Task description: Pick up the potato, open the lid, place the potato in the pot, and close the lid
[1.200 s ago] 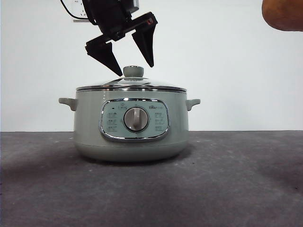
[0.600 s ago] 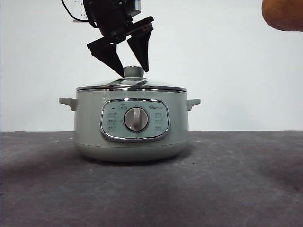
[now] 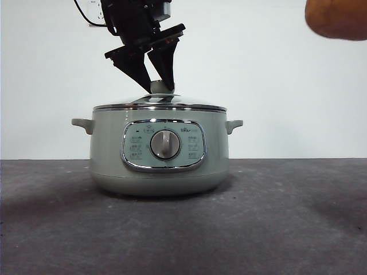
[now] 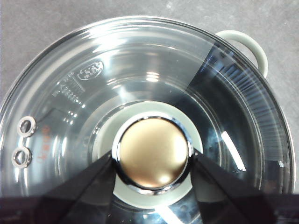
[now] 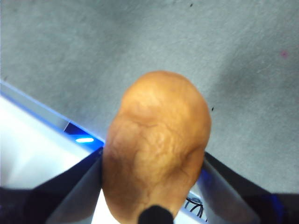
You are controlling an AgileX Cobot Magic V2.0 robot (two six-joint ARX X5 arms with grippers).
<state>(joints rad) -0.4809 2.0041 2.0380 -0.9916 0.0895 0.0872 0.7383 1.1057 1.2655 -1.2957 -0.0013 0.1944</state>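
Observation:
The sage-green pot [image 3: 109, 160] stands mid-table with the glass lid [image 3: 189, 105] on it. My left gripper [image 3: 159, 89] has come down from above, with its jaws closed against both sides of the lid's knob [image 3: 159, 86]. The left wrist view shows the knob [image 4: 152, 156] pinched between the jaws over the lid [image 4: 140, 60], which still rests on the pot. My right gripper [image 5: 154, 163] is shut on the golden-brown potato [image 5: 156, 140]. It holds the potato high at the upper right of the front view [image 3: 338, 17].
The pot's control panel and dial [image 3: 165, 144] face the front camera. One side handle [image 4: 252, 46] shows in the left wrist view. Grey tabletop [image 3: 287, 217] lies all around the pot. A white wall is behind.
My left gripper has dropped lower and its jaws have closed in from a wide stance onto the knob. The potato at the upper right has shifted slightly left.

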